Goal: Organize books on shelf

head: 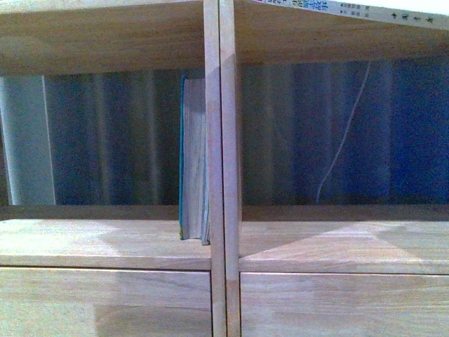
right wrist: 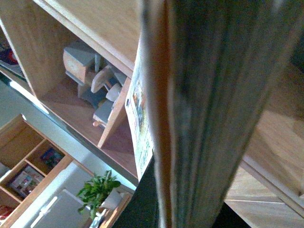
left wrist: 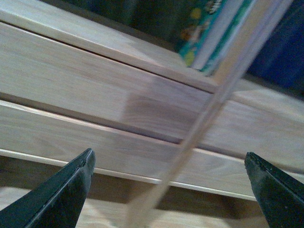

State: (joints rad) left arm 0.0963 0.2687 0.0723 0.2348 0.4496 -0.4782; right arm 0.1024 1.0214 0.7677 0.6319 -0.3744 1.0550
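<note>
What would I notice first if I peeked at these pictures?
The teal book jumps out. It stands upright and alone in the left compartment of the light-wood shelf, right against the central upright. The right wrist view shows a small wooden toy in another compartment and a leafy green plant further off. The left gripper hangs open before the drawer fronts.

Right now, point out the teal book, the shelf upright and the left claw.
Teal book (head: pixel 196 161), front view, on its pale page edges.
Shelf upright (head: pixel 229 140), front view, on its front face.
Left claw (left wrist: pixel 168 154), left wrist view, midway between its open fingertips.
</note>
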